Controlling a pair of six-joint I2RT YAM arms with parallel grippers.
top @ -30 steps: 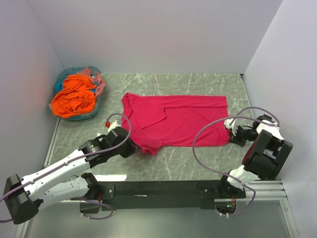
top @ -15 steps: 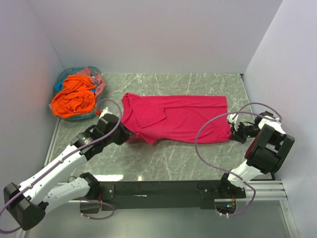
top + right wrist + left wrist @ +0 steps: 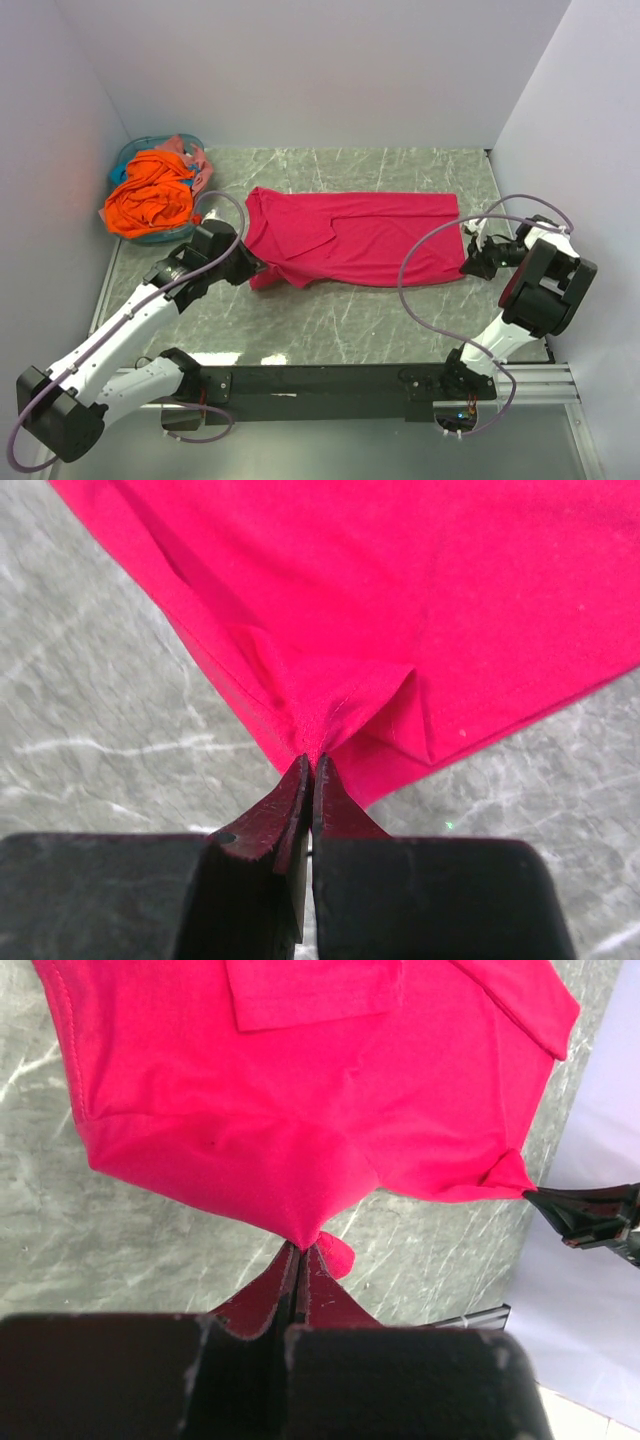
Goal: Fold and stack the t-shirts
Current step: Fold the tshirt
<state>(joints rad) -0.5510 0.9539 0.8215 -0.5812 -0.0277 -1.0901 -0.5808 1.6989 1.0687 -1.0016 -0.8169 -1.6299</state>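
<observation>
The crimson-pink t-shirt [image 3: 355, 238] lies across the middle of the table, its near part lifted and folded back. My left gripper [image 3: 262, 272] is shut on its near left corner, seen in the left wrist view [image 3: 300, 1247]. My right gripper [image 3: 468, 262] is shut on its near right corner, seen in the right wrist view [image 3: 310, 760]. The bright orange t-shirt [image 3: 150, 194] is bunched in the teal basket [image 3: 135, 152] at the far left, with a bit of salmon-pink t-shirt [image 3: 186, 146] behind it.
White walls close the table on the left, back and right. The black rail [image 3: 330, 382] with both arm bases runs along the near edge. Marbled grey tabletop [image 3: 350, 320] shows between the shirt and the rail.
Both grippers have carried the shirt's near edge away from the rail toward the back. The shirt now covers a narrower band of the table.
</observation>
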